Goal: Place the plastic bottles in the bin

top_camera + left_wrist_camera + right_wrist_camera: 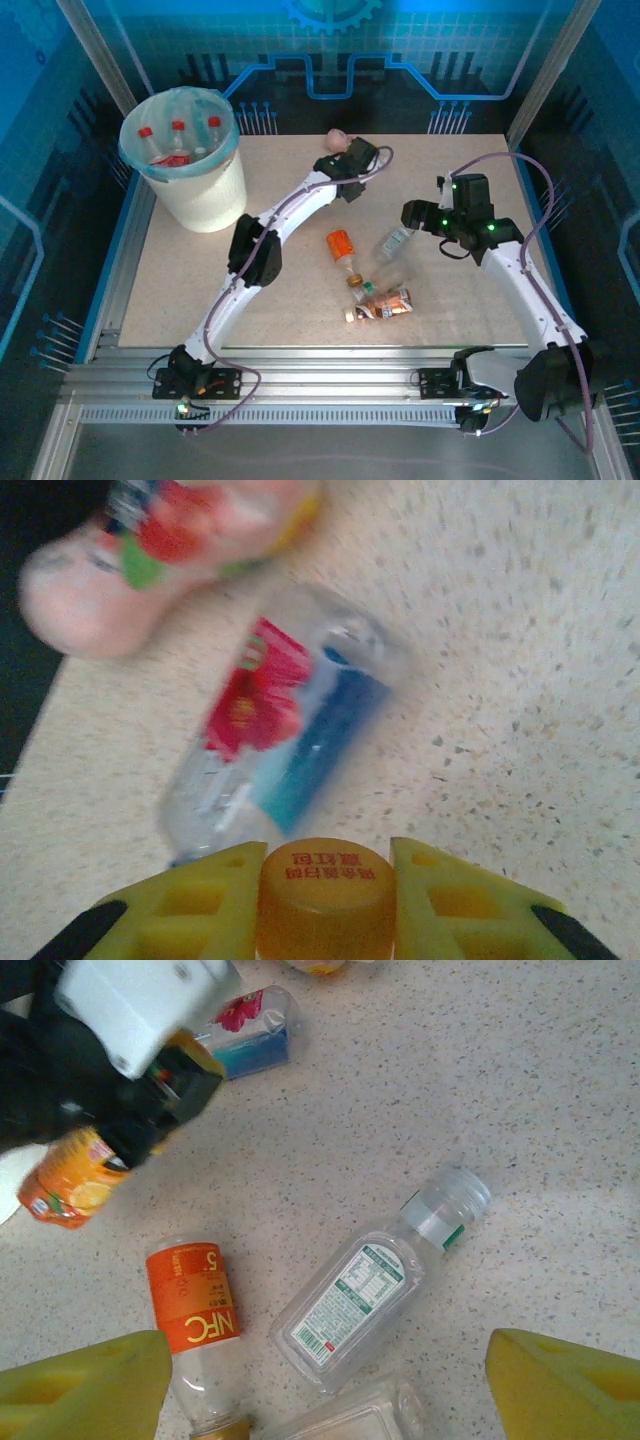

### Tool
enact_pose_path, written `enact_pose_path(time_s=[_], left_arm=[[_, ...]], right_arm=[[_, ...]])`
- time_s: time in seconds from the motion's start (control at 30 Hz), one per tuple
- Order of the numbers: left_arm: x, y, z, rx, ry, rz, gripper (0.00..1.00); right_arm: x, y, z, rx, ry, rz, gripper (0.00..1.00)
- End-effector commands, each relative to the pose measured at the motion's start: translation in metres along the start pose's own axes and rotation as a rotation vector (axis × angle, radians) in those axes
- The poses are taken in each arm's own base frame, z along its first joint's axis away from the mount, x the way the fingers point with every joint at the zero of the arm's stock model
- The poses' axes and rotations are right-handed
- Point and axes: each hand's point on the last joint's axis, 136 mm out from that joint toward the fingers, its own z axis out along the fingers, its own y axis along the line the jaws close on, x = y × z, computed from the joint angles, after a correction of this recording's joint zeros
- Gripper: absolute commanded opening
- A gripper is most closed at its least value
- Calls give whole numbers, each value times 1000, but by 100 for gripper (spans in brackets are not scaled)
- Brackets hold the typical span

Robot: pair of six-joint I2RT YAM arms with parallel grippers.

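Left wrist view: the left gripper (pixel 325 855) is clamped on the cap of an orange-capped bottle (pixel 322 905), with a red-and-blue-labelled clear bottle (pixel 290 730) lying just beyond the jaws and a pink bottle (pixel 150 560) farther out. The right gripper (pixel 325 1380) is held with jaws spread wide and nothing gripped, with an uncapped clear bottle (pixel 380 1300) and an NFC-labelled bottle (pixel 195 1310) lying on the table (pixel 520 1110) between them. The bin (pixel 205 205), with red-capped bottles (pixel 178 140) seen inside, is placed well apart from both sets of jaws.
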Motion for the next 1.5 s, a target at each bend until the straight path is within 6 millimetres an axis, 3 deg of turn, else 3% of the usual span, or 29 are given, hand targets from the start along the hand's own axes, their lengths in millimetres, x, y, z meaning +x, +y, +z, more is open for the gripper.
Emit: enact_pose_path(time_s=[0.0, 0.2, 0.3, 0.4, 0.6, 0.73, 0.87, 1.0, 1.17, 1.33, 1.47], left_arm=[[-53, 53, -87, -51, -208, -140, 0], [-86, 109, -194, -57, -447, -343, 0], [-87, 146, -247, -92, -553, -436, 0], [-74, 190, -290, -162, -635, -524, 0], [-14, 280, -354, -337, -749, -744, 0], [47, 337, -386, -496, -812, -889, 0], [102, 379, -410, -646, -860, -989, 0], [149, 412, -410, -705, -898, -1104, 0], [191, 441, -361, -673, -888, -1204, 0], [193, 443, -306, -578, -941, -1168, 0], [179, 445, -280, -530, -1064, -1065, 0]], right_arm=[[-10, 21, -15, -67, -41, -31, 83], [-32, 78, -37, -199, -132, -145, 82], [-45, 120, -48, -295, -188, -217, 82], [-56, 168, -58, -383, -239, -300, 82], [-63, 256, -64, -546, -293, -431, 81], [-45, 315, -66, -678, -275, -513, 81], [-19, 365, -66, -775, -231, -580, 81], [16, 410, -70, -886, -173, -634, 81], [50, 442, -74, -949, -115, -721, 80], [56, 444, -70, -937, -105, -747, 80], [53, 436, -67, -889, -125, -776, 80]])
